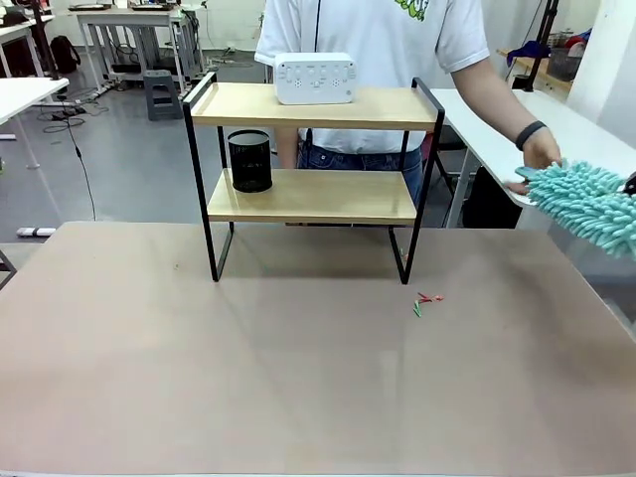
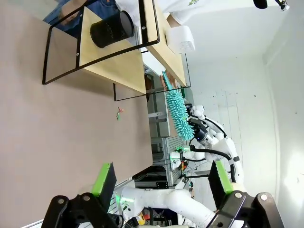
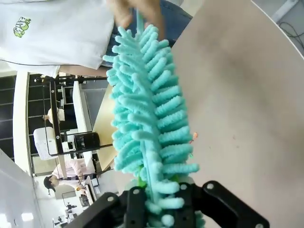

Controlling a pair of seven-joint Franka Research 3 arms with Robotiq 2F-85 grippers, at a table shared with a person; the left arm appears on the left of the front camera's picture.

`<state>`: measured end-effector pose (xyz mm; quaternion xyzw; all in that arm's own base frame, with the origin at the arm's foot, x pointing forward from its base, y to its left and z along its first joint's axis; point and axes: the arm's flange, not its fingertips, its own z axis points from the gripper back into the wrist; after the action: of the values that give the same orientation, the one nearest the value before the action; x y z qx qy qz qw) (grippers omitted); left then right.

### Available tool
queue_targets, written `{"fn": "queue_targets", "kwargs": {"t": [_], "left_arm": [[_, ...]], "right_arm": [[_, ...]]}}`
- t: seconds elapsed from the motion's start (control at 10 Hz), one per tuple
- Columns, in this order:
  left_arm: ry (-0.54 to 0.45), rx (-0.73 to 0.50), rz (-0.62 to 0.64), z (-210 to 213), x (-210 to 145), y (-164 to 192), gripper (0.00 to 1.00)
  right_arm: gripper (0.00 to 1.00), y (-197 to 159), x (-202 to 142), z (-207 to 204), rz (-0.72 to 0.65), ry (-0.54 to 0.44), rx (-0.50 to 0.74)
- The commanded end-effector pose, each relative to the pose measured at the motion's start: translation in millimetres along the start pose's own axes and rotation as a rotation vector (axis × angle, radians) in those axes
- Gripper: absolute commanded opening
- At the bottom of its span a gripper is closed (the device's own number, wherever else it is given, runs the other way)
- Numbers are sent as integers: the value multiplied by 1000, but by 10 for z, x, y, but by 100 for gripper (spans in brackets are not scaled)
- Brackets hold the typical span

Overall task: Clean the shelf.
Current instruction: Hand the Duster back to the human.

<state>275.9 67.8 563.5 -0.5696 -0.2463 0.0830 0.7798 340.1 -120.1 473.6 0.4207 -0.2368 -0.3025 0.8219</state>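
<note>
The bare brown table (image 1: 298, 378) fills the foreground of the front view, and the shelf (image 1: 313, 149) stands on it toward the far edge, a little left of the middle. Its two light wooden boards sit in a thin black frame on four legs. A white rectangular box (image 1: 314, 79) rests on the upper board near its middle, and a black mesh cup (image 1: 249, 161) stands upright on the left part of the lower board. On the table in front of the shelf's right front leg lie a few small red and green scraps (image 1: 425, 301), apart from the leg.

Behind the shelf a person in a white shirt (image 1: 368, 50) stands at the far side; the person's hand (image 1: 537, 159), with a dark band at the wrist, reaches toward the right edge of the view and holds the handle of a teal fluffy duster (image 1: 588, 204).

The right end effector (image 3: 159, 206) is clenched on the far end of the duster's fluffy head, its tufts running up between the fingers toward the person's fingers at the handle. The left end effector (image 2: 164, 183) is released, its green-padded fingers (image 2: 105, 178) spread wide above the table with nothing between them, well apart from the shelf.
</note>
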Motion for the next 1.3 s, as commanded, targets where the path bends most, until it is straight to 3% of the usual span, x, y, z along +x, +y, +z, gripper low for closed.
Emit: {"fn": "queue_targets", "kwargs": {"t": [0.0, 0.4, 0.5, 0.6, 0.7, 0.9, 1.0, 1.2], "left_arm": [[1, 7, 4, 7, -34, 3, 100], [1, 7, 4, 7, -34, 3, 100], [1, 7, 4, 7, -34, 3, 100], [1, 7, 4, 7, -34, 3, 100], [1, 7, 4, 7, -34, 3, 100], [1, 7, 4, 7, -34, 3, 100], [1, 7, 4, 7, -34, 3, 100], [0, 0, 0, -1, 0, 0, 100]], "right_arm": [[0, -34, -54, -38, 0, 10, 8], [0, -34, -54, -38, 0, 10, 8], [59, 4, -21, -39, 2, 12, 1], [71, 27, -28, -36, 4, 8, 9], [100, 48, -29, -29, 9, 9, 21], [100, 123, -53, 63, 24, 6, 52], [95, 217, -91, 137, 39, 11, 92], [100, 561, -320, 348, 107, 25, 202]]}}
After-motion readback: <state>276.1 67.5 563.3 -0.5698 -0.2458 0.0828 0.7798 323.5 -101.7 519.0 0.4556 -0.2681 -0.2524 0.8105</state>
